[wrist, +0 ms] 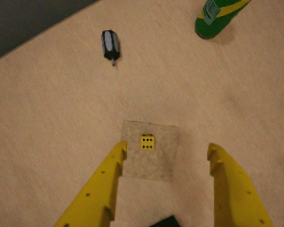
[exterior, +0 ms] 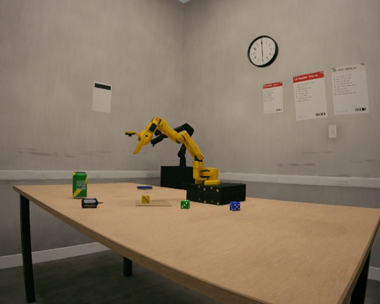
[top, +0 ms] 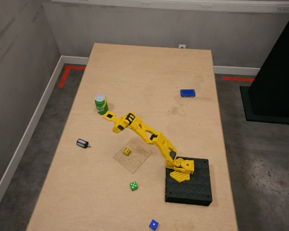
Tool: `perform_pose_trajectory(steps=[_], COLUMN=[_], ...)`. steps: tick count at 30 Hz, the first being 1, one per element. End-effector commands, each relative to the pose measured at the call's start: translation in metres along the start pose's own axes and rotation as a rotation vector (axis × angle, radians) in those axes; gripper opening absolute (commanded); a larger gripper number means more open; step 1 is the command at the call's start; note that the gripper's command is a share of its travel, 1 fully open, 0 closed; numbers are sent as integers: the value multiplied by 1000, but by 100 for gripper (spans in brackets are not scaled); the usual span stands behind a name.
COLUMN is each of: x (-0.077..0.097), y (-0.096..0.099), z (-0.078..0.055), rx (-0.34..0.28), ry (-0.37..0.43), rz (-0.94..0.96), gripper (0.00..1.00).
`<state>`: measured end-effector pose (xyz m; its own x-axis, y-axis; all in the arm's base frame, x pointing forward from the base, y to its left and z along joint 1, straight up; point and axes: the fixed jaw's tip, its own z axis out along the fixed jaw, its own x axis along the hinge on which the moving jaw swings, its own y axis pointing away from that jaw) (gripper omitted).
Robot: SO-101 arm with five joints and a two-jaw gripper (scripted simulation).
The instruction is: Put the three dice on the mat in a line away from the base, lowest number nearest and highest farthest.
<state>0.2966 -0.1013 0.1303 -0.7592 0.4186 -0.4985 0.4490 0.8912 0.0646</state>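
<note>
The jaws stand spread and empty, high above the tabletop (top: 149, 67) (exterior: 196, 235) (wrist: 62, 113). Below them, the yellow plastic die (top: 126, 151) (exterior: 145, 199) (wrist: 148, 142) sits flat on the square beige mat (top: 137, 162) (exterior: 160, 203) (wrist: 156, 165), six up, seemingly placed; green (top: 133, 186) (exterior: 185, 204) and blue (top: 153, 224) (exterior: 234, 205) dice remain off it.

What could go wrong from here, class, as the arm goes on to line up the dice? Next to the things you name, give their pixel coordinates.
The green die (top: 133, 186) (exterior: 185, 204) and blue die (top: 153, 224) (exterior: 234, 205) lie off the mat (top: 137, 162) (exterior: 164, 203) (wrist: 156, 165); either might roll to another number when gripped. Placing them could also nudge the yellow die (top: 126, 151) (exterior: 145, 199) (wrist: 148, 142) already on it.
</note>
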Motion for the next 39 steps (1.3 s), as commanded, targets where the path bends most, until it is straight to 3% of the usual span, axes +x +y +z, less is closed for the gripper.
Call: perform_pose_trajectory(steps=[1, 7, 10, 17, 23, 28, 30, 32, 39], x=[-2, 7, 19, 36, 74, 116, 131, 131, 171], y=[3, 16, 29, 65, 110, 137, 143, 143, 154], z=[-8, -7, -7, -9, -14, -20, -22, -22, -28], rx=[-8, -25, -44, -105, -199, -277, -304, -304, -370], ry=[-21, 23, 69, 79, 91, 96, 96, 96, 96], rz=[-15, -67, -129, -280, -512, -704, -771, -771, -932], gripper=[35, 35, 35, 35, 35, 35, 35, 35, 35])
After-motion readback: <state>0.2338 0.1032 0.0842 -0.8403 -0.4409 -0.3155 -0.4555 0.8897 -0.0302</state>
